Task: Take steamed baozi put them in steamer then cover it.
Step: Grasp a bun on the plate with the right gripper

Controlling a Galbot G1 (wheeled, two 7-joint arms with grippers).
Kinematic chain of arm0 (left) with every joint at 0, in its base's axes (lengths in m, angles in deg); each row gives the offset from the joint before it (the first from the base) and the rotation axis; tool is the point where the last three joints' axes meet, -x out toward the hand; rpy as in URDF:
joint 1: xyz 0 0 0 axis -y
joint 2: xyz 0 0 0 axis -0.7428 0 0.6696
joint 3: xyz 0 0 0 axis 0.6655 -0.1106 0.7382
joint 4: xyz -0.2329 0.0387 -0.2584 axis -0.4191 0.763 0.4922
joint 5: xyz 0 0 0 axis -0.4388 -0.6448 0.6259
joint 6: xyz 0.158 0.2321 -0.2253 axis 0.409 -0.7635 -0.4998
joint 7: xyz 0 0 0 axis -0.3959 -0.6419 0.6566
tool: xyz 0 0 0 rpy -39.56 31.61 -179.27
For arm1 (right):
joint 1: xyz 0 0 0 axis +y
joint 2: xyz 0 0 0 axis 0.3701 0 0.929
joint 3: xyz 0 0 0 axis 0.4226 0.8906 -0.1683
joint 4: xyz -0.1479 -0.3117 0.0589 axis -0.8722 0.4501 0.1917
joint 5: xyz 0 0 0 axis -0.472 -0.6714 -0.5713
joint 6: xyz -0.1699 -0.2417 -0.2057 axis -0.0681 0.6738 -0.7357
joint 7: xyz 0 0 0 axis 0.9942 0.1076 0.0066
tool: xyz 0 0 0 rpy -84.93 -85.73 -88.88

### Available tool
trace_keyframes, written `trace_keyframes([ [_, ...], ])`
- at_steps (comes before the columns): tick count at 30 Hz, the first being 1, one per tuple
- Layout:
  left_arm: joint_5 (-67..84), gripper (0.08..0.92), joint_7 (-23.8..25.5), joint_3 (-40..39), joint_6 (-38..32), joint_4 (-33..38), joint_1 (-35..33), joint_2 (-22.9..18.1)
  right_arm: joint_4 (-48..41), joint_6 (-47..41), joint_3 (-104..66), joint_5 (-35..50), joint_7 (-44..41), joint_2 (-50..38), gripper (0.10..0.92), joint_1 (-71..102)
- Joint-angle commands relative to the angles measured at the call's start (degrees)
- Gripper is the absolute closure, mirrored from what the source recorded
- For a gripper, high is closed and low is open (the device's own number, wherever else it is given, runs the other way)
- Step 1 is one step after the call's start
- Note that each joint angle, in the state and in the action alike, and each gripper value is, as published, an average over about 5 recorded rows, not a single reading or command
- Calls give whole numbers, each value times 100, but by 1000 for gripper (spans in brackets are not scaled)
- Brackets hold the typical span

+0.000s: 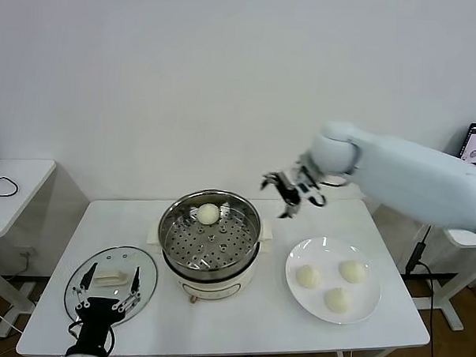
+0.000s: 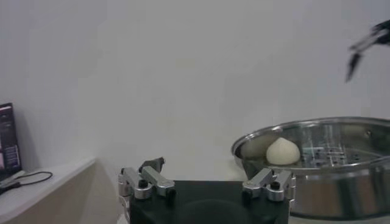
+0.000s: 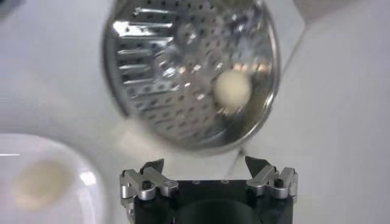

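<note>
White table, three things resting on it

The white table (image 1: 240,321) carries the steamer (image 1: 210,234) near its middle, a steel pot on a white base, taken here as the landmark. To the steamer's left, near the front edge, the cover (image 1: 111,282) lies flat with its cream handle up. To the steamer's right, just apart from it, sits a flat white plate (image 1: 333,280) bearing three steamed baozi (image 1: 308,276); a fourth lies inside the steamer.

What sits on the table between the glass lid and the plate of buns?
In the head view, the steamer stands between the cover and the white plate. One baozi lies on its perforated tray; three more wait on the plate.
</note>
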Motion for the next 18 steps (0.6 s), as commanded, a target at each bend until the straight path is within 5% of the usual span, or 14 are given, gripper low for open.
trace_keyframes([
  [1,-7,177,-1,-60,108,-44,98,61,1031,-664,-204,-93,-104,-1551,203,557],
  [10,-71,177,-5,-12,129,7,8,9,753,-641,-1256,-1240,15,-1588,203,2472],
  [18,-183,177,-6,-22,129,94,-104,-67,269,-670,-1643,-1428,271,-1223,203,3425],
])
